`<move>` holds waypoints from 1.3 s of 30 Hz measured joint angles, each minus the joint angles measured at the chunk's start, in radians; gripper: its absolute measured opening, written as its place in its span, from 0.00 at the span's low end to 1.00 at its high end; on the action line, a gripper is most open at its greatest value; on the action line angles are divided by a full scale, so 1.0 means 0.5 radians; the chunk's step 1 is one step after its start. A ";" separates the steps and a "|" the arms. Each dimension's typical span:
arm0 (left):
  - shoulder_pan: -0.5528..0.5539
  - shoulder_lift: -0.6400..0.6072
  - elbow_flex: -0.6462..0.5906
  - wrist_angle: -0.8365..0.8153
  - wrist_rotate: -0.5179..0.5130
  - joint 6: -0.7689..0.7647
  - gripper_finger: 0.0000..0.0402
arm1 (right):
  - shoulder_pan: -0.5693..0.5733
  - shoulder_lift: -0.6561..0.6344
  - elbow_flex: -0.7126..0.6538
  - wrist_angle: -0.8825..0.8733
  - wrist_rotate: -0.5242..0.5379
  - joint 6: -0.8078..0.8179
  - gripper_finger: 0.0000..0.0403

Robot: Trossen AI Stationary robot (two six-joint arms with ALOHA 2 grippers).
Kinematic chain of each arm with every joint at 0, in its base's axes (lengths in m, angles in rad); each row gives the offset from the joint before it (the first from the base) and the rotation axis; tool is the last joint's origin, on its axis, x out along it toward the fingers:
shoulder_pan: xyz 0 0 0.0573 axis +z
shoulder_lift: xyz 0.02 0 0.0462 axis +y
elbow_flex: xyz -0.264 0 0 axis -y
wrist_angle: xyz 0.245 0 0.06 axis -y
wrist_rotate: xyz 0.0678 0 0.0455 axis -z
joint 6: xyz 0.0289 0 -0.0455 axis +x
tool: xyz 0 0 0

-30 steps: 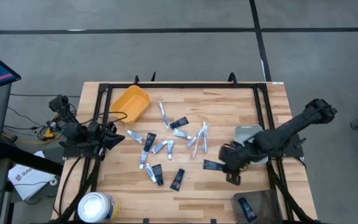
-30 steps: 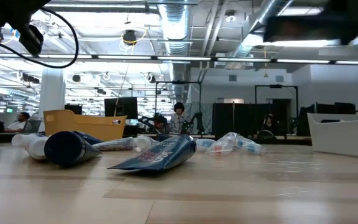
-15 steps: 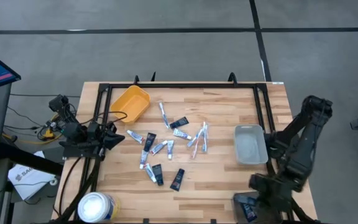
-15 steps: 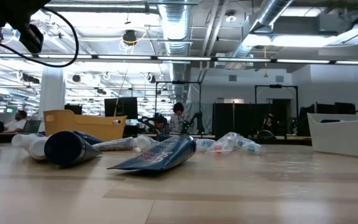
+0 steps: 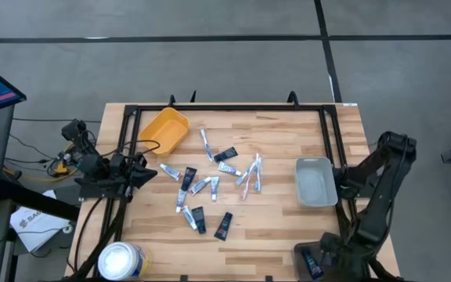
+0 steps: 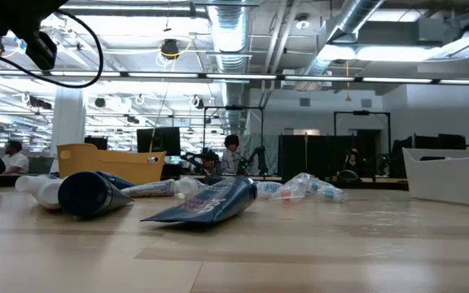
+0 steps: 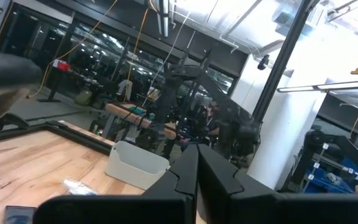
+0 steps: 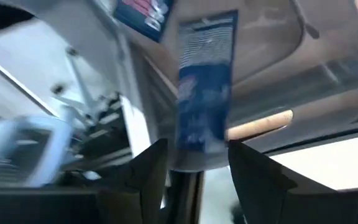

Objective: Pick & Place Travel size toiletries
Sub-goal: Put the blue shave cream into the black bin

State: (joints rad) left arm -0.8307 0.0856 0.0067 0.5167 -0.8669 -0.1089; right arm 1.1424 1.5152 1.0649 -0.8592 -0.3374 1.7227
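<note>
The right gripper [image 8: 191, 158] hangs over the dark bin [image 5: 319, 262] at the near right corner — its fingers are apart, with a dark blue tube [image 8: 207, 81] between them, not clearly gripped. Farther off, about fifteen toiletries [image 5: 210, 188] lie mid-tabletop [image 5: 288, 133]. The left gripper [image 5: 143, 174] waits at the left edge, fingers closed and empty.

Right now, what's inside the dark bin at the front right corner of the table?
One black tube with blue print shows inside the dark bin. The right gripper hangs over the bin's middle, hiding the rest. The right wrist view shows a dark blue tube between its open fingers.
</note>
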 joint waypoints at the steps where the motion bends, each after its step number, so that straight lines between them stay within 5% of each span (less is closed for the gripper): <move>1: 0.000 0.000 0.000 0.000 0.000 0.000 0.00 | -0.011 0.037 0.000 0.005 -0.024 -0.044 0.40; 9: 0.000 0.000 0.000 0.001 0.000 -0.001 0.00 | -0.109 0.195 -0.001 0.002 -0.062 -0.281 0.38; 14: 0.000 0.000 0.000 0.003 -0.001 -0.001 0.00 | -0.238 0.069 -0.001 -0.002 -0.025 -0.413 0.50; 18: 0.000 0.000 0.000 0.003 -0.001 -0.001 0.00 | -0.520 -0.134 -0.001 -0.048 0.206 -0.613 0.62; 23: 0.000 0.000 0.000 0.002 -0.001 -0.001 0.00 | -1.023 -0.183 -0.001 -0.038 0.473 -1.319 0.65; 29: 0.000 0.000 0.000 0.002 -0.001 -0.001 0.00 | -1.541 0.082 0.057 0.210 0.475 -2.322 0.65; 39: 0.000 0.003 0.000 0.002 -0.001 -0.002 0.00 | -1.833 0.714 0.759 0.146 0.495 -3.751 0.65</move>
State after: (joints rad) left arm -0.8307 0.0872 0.0067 0.5176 -0.8673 -0.1097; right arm 0.2260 1.8719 1.4446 -0.7862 -0.0898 -0.1528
